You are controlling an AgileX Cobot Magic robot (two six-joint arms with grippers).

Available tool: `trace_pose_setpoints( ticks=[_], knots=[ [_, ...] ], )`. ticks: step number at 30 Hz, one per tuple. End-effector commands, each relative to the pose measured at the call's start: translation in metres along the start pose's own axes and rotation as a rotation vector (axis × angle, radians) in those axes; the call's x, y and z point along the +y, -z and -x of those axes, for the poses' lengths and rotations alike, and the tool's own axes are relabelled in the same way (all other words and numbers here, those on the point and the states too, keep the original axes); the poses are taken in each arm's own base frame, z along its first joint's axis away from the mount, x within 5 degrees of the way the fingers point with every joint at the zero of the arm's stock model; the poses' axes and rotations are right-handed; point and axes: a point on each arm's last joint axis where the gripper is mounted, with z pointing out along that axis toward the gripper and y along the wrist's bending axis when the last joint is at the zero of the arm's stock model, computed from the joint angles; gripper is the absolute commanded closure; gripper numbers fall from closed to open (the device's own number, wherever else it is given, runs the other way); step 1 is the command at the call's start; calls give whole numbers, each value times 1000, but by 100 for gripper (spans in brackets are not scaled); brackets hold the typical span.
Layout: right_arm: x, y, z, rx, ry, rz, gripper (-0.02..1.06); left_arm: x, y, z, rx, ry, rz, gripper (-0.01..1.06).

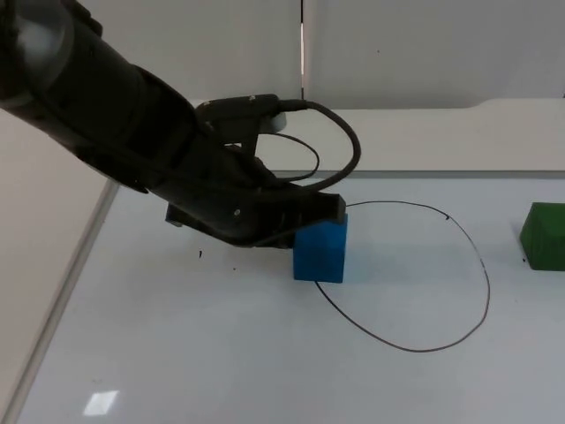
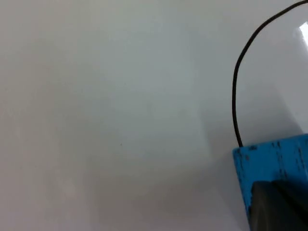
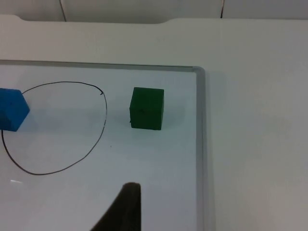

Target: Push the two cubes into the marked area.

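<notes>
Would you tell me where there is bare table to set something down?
Bare: inside the drawn loop, between the blue cube on its line and the green cube; also the near table. Crowded: the left gripper at the blue cube. The right gripper waits high above the table.

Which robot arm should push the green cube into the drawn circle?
Probably the right. The green cube sits outside the marked area on the right side, in front of the right gripper. The left gripper is at the blue cube.
</notes>
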Motion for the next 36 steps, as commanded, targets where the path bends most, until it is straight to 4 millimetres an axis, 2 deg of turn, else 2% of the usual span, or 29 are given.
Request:
trace_pose_setpoints(
  ticks=[1, 9, 12, 18, 36],
  knots=[
    [0, -1, -1, -1, 0, -3, -1, -3, 0, 1, -1, 31, -15, 105],
    [0, -1, -1, -1, 0, -3, -1, -8, 0, -1, 15, 44, -46, 105],
    [0, -1, -1, -1, 0, -3, -1, -18, -1, -6, 25, 23, -63, 105],
    [0, -1, -1, -1, 0, -3, -1, -25, -2, -8, 17, 4, -49, 105],
    [0, -1, -1, -1, 0, -3, -1, -27, -2, -9, 17, 17, -52, 105]
  ],
)
